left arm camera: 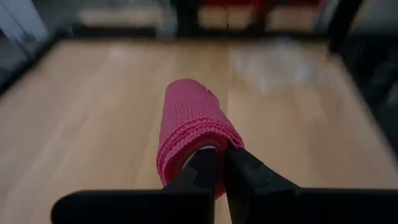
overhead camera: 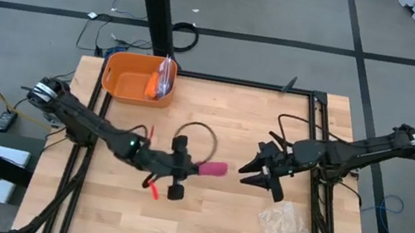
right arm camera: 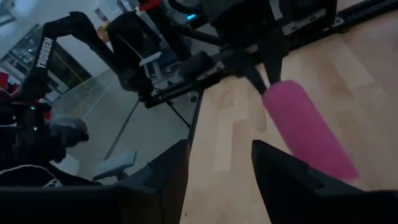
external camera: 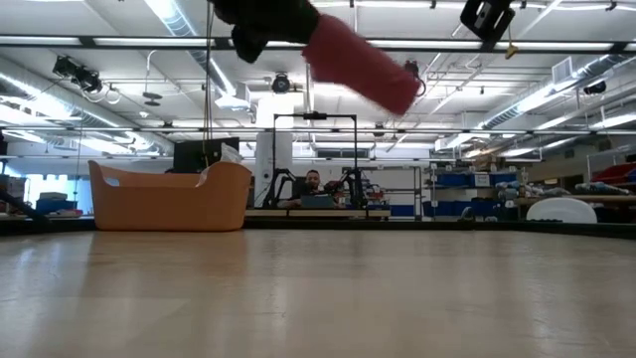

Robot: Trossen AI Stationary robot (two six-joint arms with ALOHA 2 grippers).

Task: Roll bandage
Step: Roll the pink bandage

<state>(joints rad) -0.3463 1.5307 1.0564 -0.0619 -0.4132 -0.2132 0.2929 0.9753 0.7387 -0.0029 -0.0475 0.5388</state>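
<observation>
The bandage (left arm camera: 193,121) is a compact magenta-pink roll, held high above the table in the low view (external camera: 363,62), tilted down toward the picture's right. My left gripper (overhead camera: 196,169) is shut at the roll's near end, over the table's middle. My right gripper (overhead camera: 247,173) stands open a short way to the roll's right, pointing at its free end (right arm camera: 311,134) without touching it. My left gripper has its two shut fingers (left arm camera: 205,171) at the roll's near end (left arm camera: 186,155), and the wound layers wrap around the fingertips. What the tips pinch inside is hidden by the roll. The fingers lie along the roll, slanting down toward the table's right. The roll sticks out beyond them, clear of the table.
An orange tub (overhead camera: 125,76) with things in it stands at the table's far left. A clear crinkled plastic bag (overhead camera: 284,229) lies near the front right. A dark cable loop (overhead camera: 203,129) shows over the table just beyond the left gripper.
</observation>
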